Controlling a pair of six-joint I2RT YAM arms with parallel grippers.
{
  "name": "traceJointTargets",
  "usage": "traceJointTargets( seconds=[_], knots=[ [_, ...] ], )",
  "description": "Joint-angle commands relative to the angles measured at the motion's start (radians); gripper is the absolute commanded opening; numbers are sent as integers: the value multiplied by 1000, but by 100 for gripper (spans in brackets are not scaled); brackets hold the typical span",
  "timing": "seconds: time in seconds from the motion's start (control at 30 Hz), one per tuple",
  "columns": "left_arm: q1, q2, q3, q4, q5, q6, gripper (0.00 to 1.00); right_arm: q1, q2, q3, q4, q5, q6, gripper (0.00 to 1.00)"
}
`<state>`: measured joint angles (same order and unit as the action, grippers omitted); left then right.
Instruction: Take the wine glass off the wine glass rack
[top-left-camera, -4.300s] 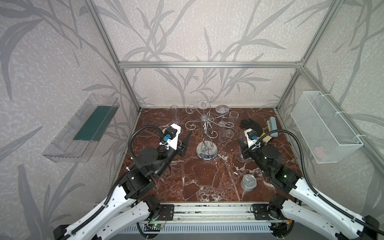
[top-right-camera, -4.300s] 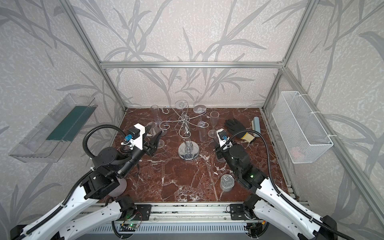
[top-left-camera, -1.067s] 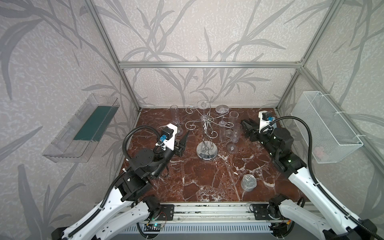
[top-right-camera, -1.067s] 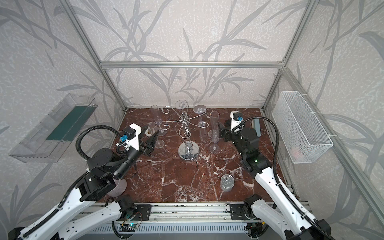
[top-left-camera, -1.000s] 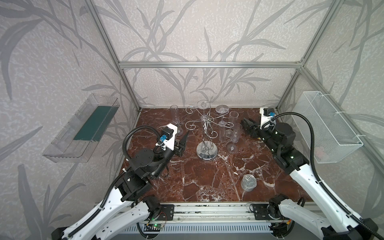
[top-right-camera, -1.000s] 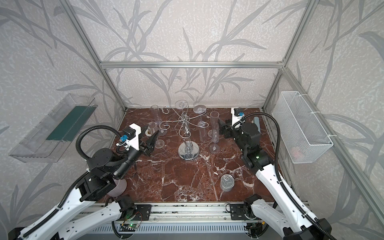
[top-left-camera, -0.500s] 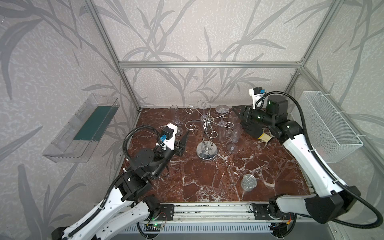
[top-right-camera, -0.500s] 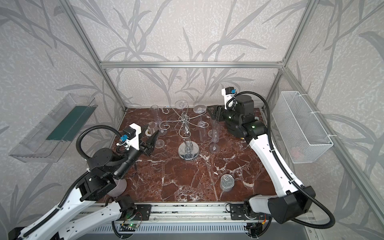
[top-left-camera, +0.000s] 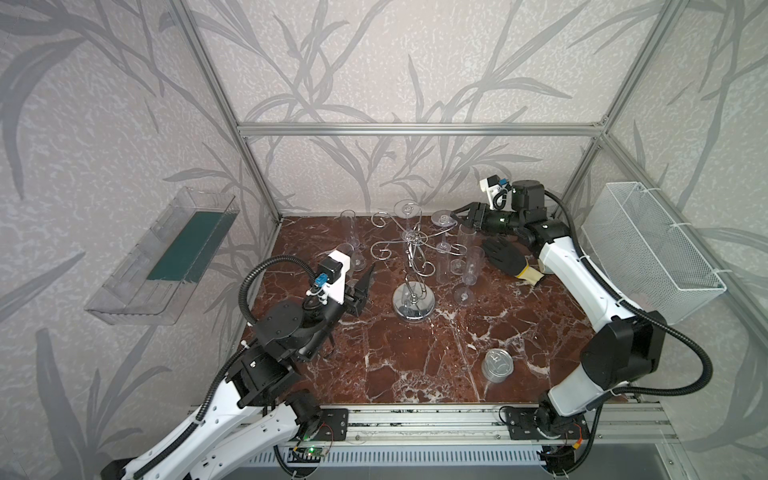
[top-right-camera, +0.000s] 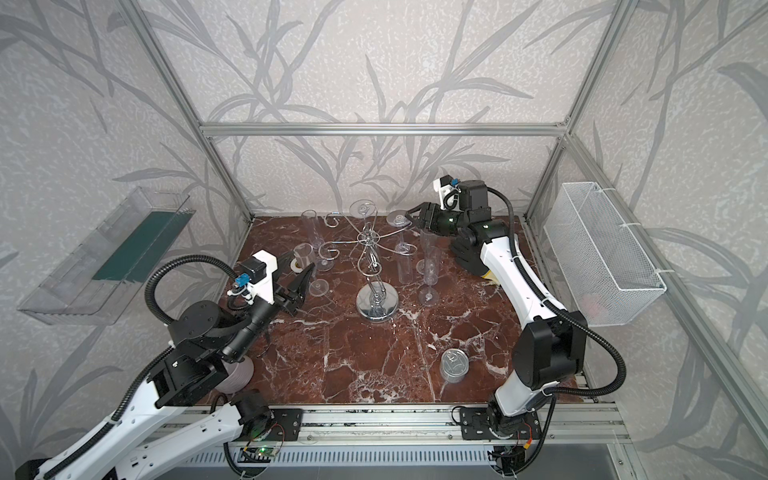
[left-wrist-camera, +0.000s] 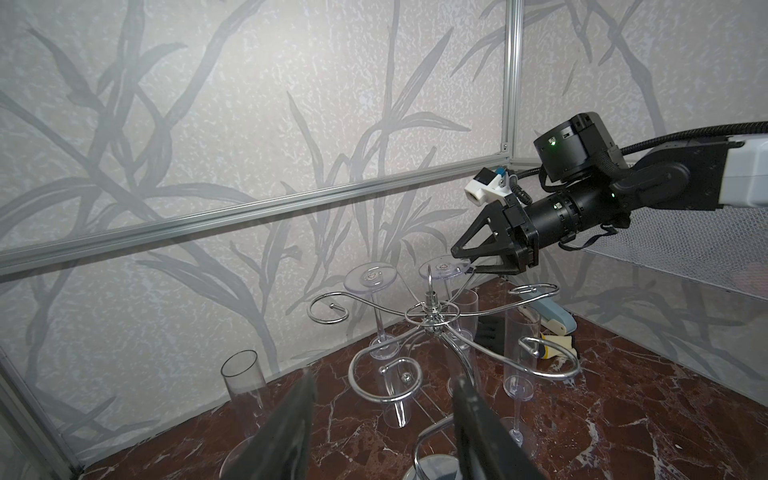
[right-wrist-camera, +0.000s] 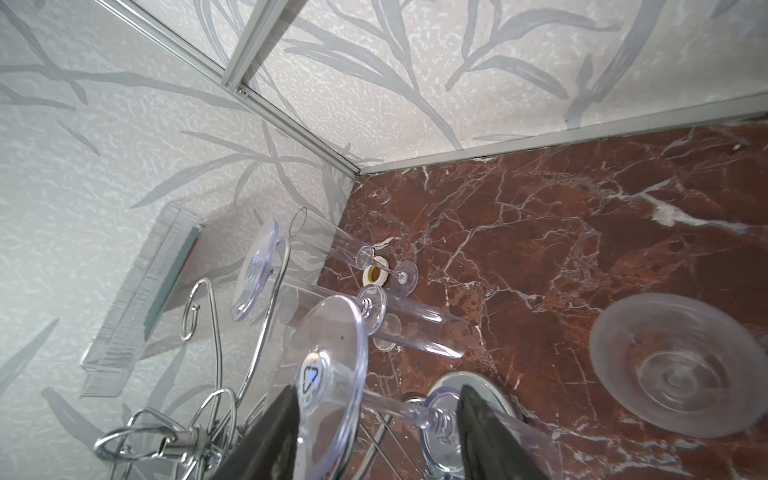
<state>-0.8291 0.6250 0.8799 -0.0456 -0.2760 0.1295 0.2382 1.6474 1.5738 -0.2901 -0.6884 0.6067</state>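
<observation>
Nearest the front, a small tin can (top-left-camera: 497, 365) stood on the red-brown marble table (top-left-camera: 415, 374). Its lid had a mark, but it was too small to read.

The left gripper (left-wrist-camera: 384, 376) was held high, to the left of the wine glass rack (top-left-camera: 414, 306). Its jaws were partway open and held nothing.

The shiny rack stood in the middle of the table. Tall clear glasses (top-left-camera: 467, 274) stood on the table just to its right.

The wine glass (left-wrist-camera: 444, 266) hung upside down on the far right arm of the rack, with its round foot on top. The foot had a little triangle mark (right-wrist-camera: 311, 377) pressed into it, and no letters could be read there.

The right gripper (left-wrist-camera: 465, 262) reached in from the right, up high. Its jaws were partway open, with the foot of the wine glass between them. One finger (right-wrist-camera: 274, 432) was just beside the foot, and a gap showed on the other side.

A black glove (top-left-camera: 505, 257) lay on the table under the right arm. Farther right, a white wire basket (top-left-camera: 648, 245) hung on the wall.
</observation>
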Motion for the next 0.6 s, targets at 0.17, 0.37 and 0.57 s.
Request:
traceJointTargets(
  seconds=[0.17, 0.37, 0.57],
  knots=[
    [1, -39, -23, -8, -19, -19, 55, -4, 54, 38, 187, -153, 197, 54],
    [1, -48, -27, -13, -20, -25, 55, -2, 95, 45, 207, -173, 228, 51],
    [1, -53, -31, -14, -19, -34, 55, -1, 124, 49, 265, -206, 279, 40]
  ],
)
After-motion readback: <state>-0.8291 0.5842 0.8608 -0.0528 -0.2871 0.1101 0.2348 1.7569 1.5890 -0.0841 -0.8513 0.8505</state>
